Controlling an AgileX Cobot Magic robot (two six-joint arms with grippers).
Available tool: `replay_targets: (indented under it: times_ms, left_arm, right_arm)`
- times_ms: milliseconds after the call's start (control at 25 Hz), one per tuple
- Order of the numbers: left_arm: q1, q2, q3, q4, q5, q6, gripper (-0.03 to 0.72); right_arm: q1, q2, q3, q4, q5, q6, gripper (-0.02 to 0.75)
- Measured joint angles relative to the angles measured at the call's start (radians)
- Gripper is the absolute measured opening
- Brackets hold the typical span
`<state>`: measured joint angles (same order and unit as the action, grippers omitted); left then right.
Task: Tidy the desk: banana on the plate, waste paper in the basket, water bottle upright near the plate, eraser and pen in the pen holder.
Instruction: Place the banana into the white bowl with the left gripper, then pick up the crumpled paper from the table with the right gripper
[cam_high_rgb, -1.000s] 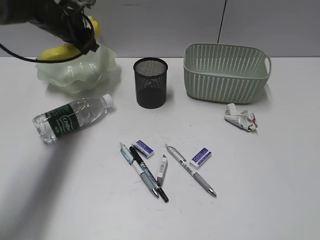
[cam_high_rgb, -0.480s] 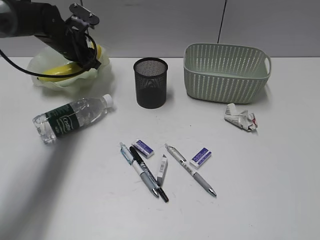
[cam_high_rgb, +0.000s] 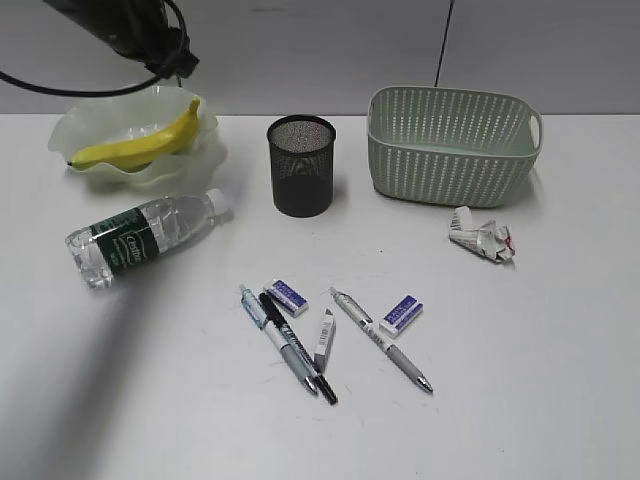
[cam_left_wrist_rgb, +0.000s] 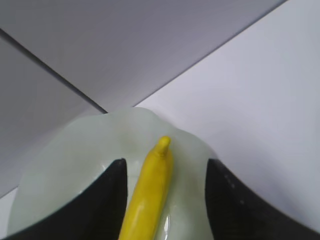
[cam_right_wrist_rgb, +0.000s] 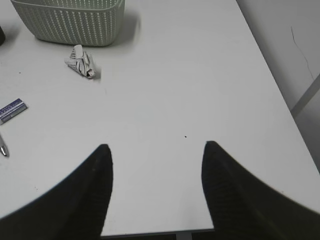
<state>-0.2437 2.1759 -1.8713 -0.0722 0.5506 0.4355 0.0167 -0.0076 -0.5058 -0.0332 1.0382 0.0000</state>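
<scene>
The smooth bright yellow banana (cam_high_rgb: 140, 143) lies inside the pale green translucent plate with the wavy rim (cam_high_rgb: 75, 127) at the far left of the plain white desk (cam_high_rgb: 520, 380), so that step reads as done. The left gripper (cam_left_wrist_rgb: 165, 200) hangs over the plate, its dark jaws spread to either side of the banana and, as far as the wrist view shows, not pressing it: it is released. The right gripper (cam_right_wrist_rgb: 156, 187) hovers with jaws apart over bare desk at the right, holding nothing.

What remains is plain. The clear plastic water bottle with the green label (cam_high_rgb: 145, 236) lies on its side just near of the plate. The crumpled white waste paper (cam_high_rgb: 482, 238) sits on the desk just near of the sage green perforated basket (cam_high_rgb: 455, 145). Pens (cam_high_rgb: 380, 339) and blue-sleeved erasers (cam_high_rgb: 401, 314) lie scattered in the middle, near of the black mesh pen holder (cam_high_rgb: 301, 165).

The next move likely falls to the left arm: clear the plate, drop to the bottle, grasp its body and stand it upright.
</scene>
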Motion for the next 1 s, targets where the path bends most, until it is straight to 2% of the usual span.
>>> replay_targets:
  times_ms: [120,320,600,680,920,1000]
  left_arm:
    - [0.0,-0.079,0.0,-0.001,0.065,-0.023,0.379]
    - [0.006,-0.214,0.0,0.002,0.281,-0.084,0.379]
    - [0.018,-0.416,0.0,0.014,0.616,-0.256,0.378]
    - [0.019,-0.474,0.008,0.02,0.652,-0.301,0.37]
    - [0.019,-0.676,0.149,0.024,0.66,-0.363,0.347]
    - [0.019,-0.838,0.293,0.022,0.663,-0.384,0.341]
  right_arm:
    - [0.0,0.0,0.0,0.0,0.0,0.0,0.454]
    - [0.0,0.0,0.0,0.0,0.0,0.0,0.454]
    - [0.0,0.0,0.0,0.0,0.0,0.0,0.454]
    - [0.0,0.0,0.0,0.0,0.0,0.0,0.454]
    - [0.0,0.0,0.0,0.0,0.0,0.0,0.454]
    - [0.0,0.0,0.0,0.001,0.0,0.0,0.454]
